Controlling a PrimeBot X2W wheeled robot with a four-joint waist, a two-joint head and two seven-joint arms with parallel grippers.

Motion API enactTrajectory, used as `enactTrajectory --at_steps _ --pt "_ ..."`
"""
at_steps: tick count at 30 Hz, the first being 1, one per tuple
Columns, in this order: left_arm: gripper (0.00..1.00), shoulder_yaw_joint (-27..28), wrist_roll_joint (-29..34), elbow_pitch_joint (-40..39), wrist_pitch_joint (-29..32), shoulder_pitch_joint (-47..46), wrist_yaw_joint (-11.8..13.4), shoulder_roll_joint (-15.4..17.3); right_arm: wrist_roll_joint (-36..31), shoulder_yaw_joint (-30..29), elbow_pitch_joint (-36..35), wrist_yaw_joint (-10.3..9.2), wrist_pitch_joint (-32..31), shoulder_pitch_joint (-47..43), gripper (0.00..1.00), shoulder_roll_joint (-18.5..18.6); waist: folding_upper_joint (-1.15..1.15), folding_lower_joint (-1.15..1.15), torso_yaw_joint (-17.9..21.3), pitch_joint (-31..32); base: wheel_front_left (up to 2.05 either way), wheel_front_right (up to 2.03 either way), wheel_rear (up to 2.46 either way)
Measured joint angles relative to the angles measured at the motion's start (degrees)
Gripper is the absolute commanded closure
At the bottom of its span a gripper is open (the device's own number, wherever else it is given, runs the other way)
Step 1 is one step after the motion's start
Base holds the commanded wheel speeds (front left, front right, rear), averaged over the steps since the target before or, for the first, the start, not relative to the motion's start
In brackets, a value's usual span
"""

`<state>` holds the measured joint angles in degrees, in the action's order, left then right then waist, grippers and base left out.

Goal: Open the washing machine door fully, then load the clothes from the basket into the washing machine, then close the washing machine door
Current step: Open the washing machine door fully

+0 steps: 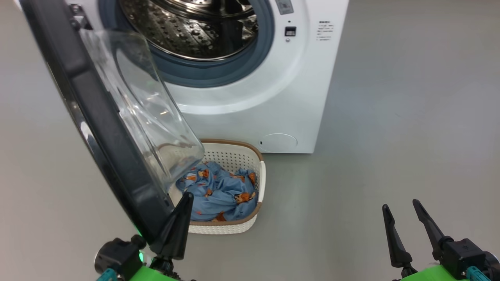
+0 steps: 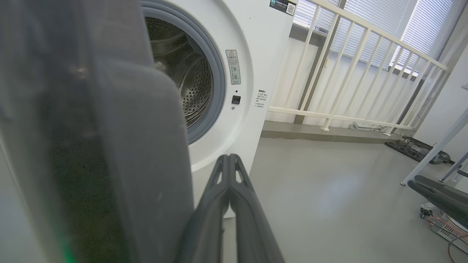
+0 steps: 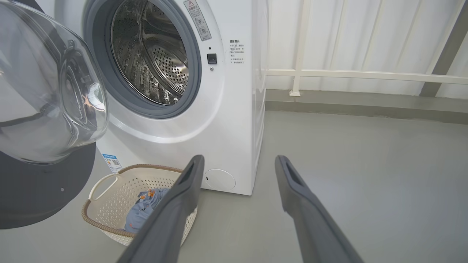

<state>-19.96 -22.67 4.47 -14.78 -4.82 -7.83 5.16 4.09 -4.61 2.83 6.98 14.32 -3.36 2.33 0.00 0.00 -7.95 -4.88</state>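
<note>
**A Test Room, Not a Home**

We think this is a lab or test room. The washing machine stands out on a wide, plain grey floor. Behind it we see a white railing and big windows with blinds. Off to one side, some gear on a little wheel sits on the floor with loose wires.

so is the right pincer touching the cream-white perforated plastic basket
Apart. Head view shows bare grey floor between the open right pincer and the cream-white perforated basket.
</note>
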Motion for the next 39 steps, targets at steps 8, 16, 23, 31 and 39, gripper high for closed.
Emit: enactTrajectory --at_steps 8,16,23,31,39 --pt "1.00 2.37 1.51 0.76 0.00 2.34 -0.03 -0.21 0.01 -0.03 0.40 0.00 0.00 -0.01 0.00 0.00 0.00 0.00 -3.00 0.89 0.00 0.00 0.00" --pt "1.00 8.25 2.66 1.80 0.01 4.44 0.21 -0.60 0.05 -0.10 0.71 0.00 0.00 -0.09 0.00 0.00 0.00 0.00 -6.01 1.85 0.00 0.00 0.00" --pt "1.00 14.49 2.93 2.10 0.08 5.82 1.60 -0.58 0.07 0.03 0.77 0.00 0.00 -0.10 0.00 0.00 0.00 0.00 -7.85 2.22 0.00 0.00 0.00" --pt "1.00 21.68 2.41 3.00 0.08 5.80 2.89 -0.09 0.04 0.10 0.93 0.00 0.00 -0.10 0.00 0.00 0.00 0.00 -7.41 1.70 0.00 0.00 0.00" --pt "1.00 28.11 0.97 8.56 0.07 2.63 5.20 0.60 -0.46 0.09 0.81 0.00 0.00 0.02 0.00 0.01 0.00 0.00 -6.18 -0.35 0.00 0.00 0.00"
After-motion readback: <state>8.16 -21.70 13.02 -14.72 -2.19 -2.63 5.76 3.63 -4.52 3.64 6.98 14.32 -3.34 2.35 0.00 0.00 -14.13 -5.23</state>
